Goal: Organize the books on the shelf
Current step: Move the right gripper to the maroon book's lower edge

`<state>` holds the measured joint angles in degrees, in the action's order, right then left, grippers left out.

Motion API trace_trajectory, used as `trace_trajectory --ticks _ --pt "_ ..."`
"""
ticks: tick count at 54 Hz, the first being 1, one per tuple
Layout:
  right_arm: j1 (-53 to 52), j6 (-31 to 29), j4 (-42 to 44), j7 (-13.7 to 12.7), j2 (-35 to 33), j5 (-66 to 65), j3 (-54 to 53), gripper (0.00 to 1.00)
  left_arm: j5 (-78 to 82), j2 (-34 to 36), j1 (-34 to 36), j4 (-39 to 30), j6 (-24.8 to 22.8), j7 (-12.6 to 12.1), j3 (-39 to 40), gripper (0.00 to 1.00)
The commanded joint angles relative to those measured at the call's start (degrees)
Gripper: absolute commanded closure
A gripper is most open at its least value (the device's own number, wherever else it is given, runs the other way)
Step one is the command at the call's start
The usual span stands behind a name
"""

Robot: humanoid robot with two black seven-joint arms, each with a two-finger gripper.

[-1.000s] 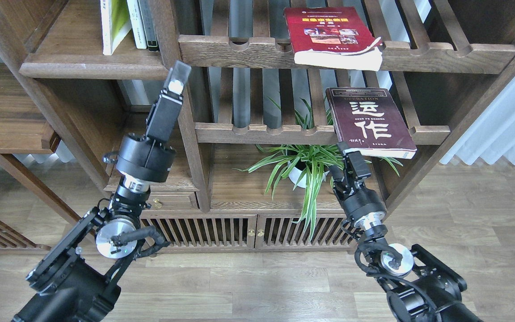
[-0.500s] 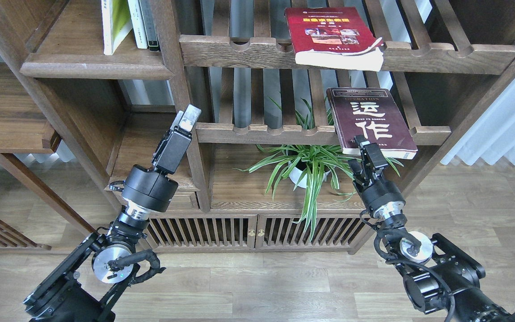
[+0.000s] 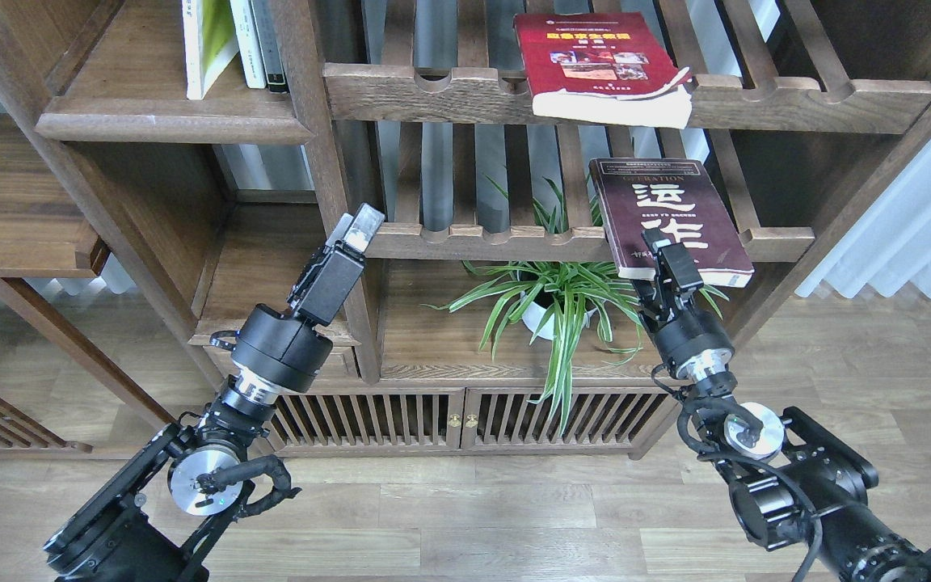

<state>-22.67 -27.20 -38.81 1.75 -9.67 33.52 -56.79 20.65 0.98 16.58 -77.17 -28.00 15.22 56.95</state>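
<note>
The books are spread over three places in the dark wooden bookcase: the yellow-green book (image 3: 205, 44) stands upright on the shelf (image 3: 166, 125), the solid board with the thick rounded front edge at the upper left, leaning beside two thinner upright volumes (image 3: 259, 44); the red book (image 3: 599, 65) lies flat, cover up, on the upper slatted rack (image 3: 449, 93) to the right, its near edge hanging over the notched front rail; the maroon book (image 3: 667, 218) lies flat on the lower slatted rack (image 3: 465, 241), also jutting out past the rail toward the near side. The right hand (image 3: 661, 242) is raised to the near-left corner of the maroon book and overlaps its cover edge; its dark fingers blend together there, so I cannot tell whether they are spread or closed on the book. The left hand (image 3: 360, 226) points up and to the right, its tip just in front of the left end of the lower rack's rail, beside the upright post; seen side-on, I cannot tell how far its fingers are parted, and nothing shows between them. Below the lower rack a potted spider plant (image 3: 550, 303) stands on a board above the slatted cabinet doors (image 3: 465, 419).
</note>
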Motion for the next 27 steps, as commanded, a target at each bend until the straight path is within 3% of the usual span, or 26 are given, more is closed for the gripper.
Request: trace_trajectory --ticks 1,3,10,27 --pt "-1.0 2.2 1.5 0.0 0.4 0.0 0.0 0.01 0.0 0.0 0.3 -0.1 0.0 0.0 0.0 0.0" --pt "-1.6 5.2 1.5 0.0 0.6 0.0 0.0 0.01 0.0 -0.1 0.4 -0.2 0.0 -0.1 0.0 0.0" --pt "-2.3 7.7 2.0 0.0 0.6 0.0 0.0 0.01 0.0 -0.4 0.5 -0.2 0.0 -0.1 0.0 0.0" --pt "-3.4 9.1 2.2 0.0 0.4 0.1 -1.6 0.11 0.0 -1.0 0.5 -0.2 0.0 -0.4 0.0 0.0"
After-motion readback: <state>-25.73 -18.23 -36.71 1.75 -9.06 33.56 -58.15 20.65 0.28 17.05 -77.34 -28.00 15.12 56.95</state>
